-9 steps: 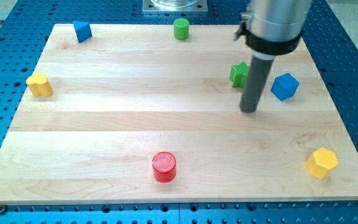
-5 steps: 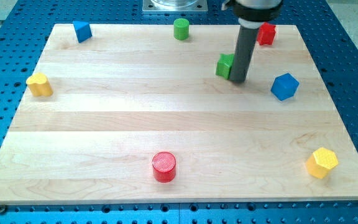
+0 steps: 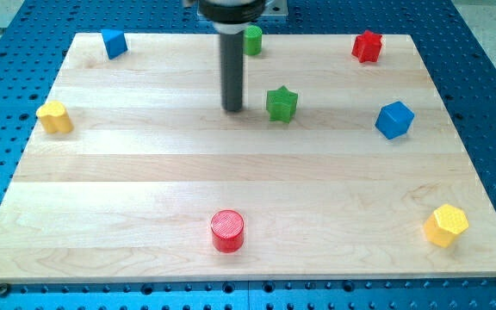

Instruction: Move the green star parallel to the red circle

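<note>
Low over the wooden board (image 3: 145, 172), my tip (image 3: 232, 109) is moving just left of the green star (image 3: 282, 104), apart from it and gripping nothing, being a bare rod. That star is sitting upright in the board's upper middle, solid green with blunt points, well above the red circle (image 3: 227, 231) near the bottom edge. No writing is showing on any block.

A straight, dark grey rod is seen, round like a thick stick and smooth all the way down. My tip (image 3: 233, 109) is cut flat and is the same dark grey. At the top, the rod is joined to a wider black round part.
</note>
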Robot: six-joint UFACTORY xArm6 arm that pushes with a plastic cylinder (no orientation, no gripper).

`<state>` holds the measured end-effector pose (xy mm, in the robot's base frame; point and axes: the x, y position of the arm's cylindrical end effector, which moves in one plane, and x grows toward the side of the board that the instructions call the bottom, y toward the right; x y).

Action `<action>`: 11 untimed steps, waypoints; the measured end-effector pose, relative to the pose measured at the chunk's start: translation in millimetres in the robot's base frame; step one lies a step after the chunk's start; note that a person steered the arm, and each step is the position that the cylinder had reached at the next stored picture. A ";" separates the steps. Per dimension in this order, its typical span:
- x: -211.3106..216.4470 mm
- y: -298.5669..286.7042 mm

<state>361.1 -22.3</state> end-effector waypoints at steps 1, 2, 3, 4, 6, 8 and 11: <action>-77.1 42.4; -76.9 114.2; -20.3 118.1; 16.4 97.7; 16.8 46.8; 62.3 -40.1; 101.7 -53.1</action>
<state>462.8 -75.3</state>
